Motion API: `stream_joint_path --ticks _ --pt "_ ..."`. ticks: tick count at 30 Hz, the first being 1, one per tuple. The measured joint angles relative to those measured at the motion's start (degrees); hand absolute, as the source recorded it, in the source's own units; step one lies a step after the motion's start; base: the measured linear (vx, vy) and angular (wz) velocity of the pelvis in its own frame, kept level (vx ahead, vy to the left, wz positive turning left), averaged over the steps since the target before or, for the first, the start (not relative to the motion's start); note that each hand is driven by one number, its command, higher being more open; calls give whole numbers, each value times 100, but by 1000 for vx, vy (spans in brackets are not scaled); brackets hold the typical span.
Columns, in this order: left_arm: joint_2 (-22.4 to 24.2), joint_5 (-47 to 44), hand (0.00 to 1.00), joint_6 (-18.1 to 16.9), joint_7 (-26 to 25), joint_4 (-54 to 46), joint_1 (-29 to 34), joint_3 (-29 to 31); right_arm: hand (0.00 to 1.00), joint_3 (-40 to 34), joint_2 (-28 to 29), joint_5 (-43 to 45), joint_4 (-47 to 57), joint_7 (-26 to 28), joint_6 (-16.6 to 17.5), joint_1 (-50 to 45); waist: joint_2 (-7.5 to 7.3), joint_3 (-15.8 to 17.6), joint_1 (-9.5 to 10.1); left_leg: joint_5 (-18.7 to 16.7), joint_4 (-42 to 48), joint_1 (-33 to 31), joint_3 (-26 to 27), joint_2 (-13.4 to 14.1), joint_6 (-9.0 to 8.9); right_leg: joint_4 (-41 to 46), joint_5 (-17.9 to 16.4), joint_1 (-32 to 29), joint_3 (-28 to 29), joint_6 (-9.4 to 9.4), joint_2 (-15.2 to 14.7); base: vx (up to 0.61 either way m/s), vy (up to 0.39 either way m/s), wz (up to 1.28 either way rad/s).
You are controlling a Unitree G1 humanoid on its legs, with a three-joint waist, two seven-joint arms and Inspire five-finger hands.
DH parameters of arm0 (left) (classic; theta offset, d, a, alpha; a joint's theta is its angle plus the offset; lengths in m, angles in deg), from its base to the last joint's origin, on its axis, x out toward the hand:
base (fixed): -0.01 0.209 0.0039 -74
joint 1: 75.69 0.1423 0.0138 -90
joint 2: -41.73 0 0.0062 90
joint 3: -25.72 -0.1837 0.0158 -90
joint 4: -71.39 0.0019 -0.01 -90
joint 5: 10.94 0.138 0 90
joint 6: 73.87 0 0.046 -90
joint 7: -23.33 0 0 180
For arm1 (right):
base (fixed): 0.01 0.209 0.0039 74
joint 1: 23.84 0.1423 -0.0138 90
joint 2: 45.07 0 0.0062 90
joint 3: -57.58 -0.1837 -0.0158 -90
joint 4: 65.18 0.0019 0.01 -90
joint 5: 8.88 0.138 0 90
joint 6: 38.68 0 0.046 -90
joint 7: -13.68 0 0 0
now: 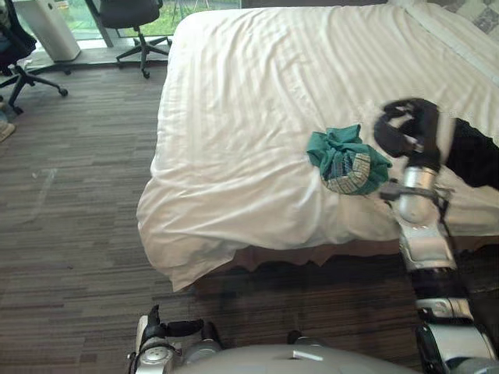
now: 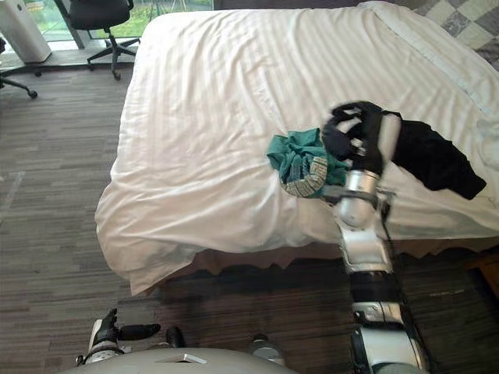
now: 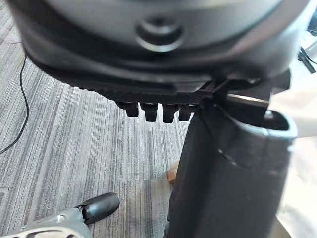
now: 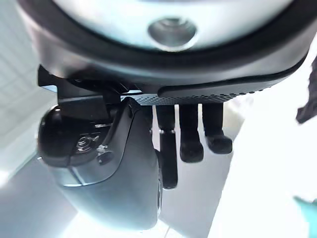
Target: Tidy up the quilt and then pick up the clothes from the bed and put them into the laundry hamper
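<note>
The bed carries a white striped quilt [image 1: 249, 93] spread flat over most of its top, with shallow creases near the middle. It hangs over the foot and the robot's-left side, and one corner droops toward the floor. A broad folded band of white bedding runs along the far right, and a chequered pillow [image 2: 460, 12] lies at the far right corner. Two items of clothing lie on the quilt near the foot edge. A crumpled green garment [image 1: 343, 160] with a pale patterned part sits a short way in from the edge. A black garment [image 2: 433, 156] is spread out to its right. The right hand [image 2: 355, 132] is held above the quilt between the two garments, close to the green one. Its wrist view shows the fingers [image 4: 190, 134] hanging loose and nearly straight, grasping nothing. The left hand [image 1: 160, 331] is low beside the robot, over the floor and well apart from the bed. Its fingers are relaxed and it holds nothing. The floor [image 1: 78, 218] is grey-brown with narrow plank-like stripes. At the far side of the room a dark office chair [image 1: 132, 15] and a white tower unit [image 1: 51, 27] stand before a window showing greenery. A second dark chair [image 1: 14, 47] sits at the left edge.
</note>
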Motion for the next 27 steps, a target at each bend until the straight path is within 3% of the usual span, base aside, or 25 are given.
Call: stream_joint_path --ticks 2,7,12,14,22,27 --pt "4 -9 100 -26 39 -2 4 -9 0 619 175 325 0 238 116 654 -6 4 167 64 1 -80 -113 -2 15 -20 48 -4 -30 -33 3 -26 9 19" --pt "-11 -55 100 -75 39 -8 19 -2 0 1381 800 1039 -72 435 171 1793 -46 102 390 237 3 -338 -384 18 50 -205 200 -32 -194 -107 14 -68 16 25" --pt "-70 -264 100 -198 36 -151 -99 9 0 1813 1442 1344 -778 528 293 2932 -87 500 683 381 -2 -644 -741 103 84 -181 270 -144 -458 -182 103 -164 9 32" --pt "-70 -267 100 -235 35 -253 -349 15 0 1901 1758 1501 -1203 534 392 3376 -62 877 850 537 -1 -959 -1031 122 77 -168 320 -320 -675 -236 171 -214 22 49" --pt "-110 -287 100 -374 12 -456 -969 2 0 2048 2267 1476 -2097 534 367 3858 10 1719 1113 929 15 -1985 -1557 90 44 25 404 -1083 -1221 -215 177 -93 17 37" --pt "-73 -511 100 -506 50 -397 -1166 -13 0 2044 2183 1299 -2972 668 341 3868 186 1870 1243 1045 25 -2496 -1628 44 130 126 419 -1584 -1297 -205 131 5 5 9"
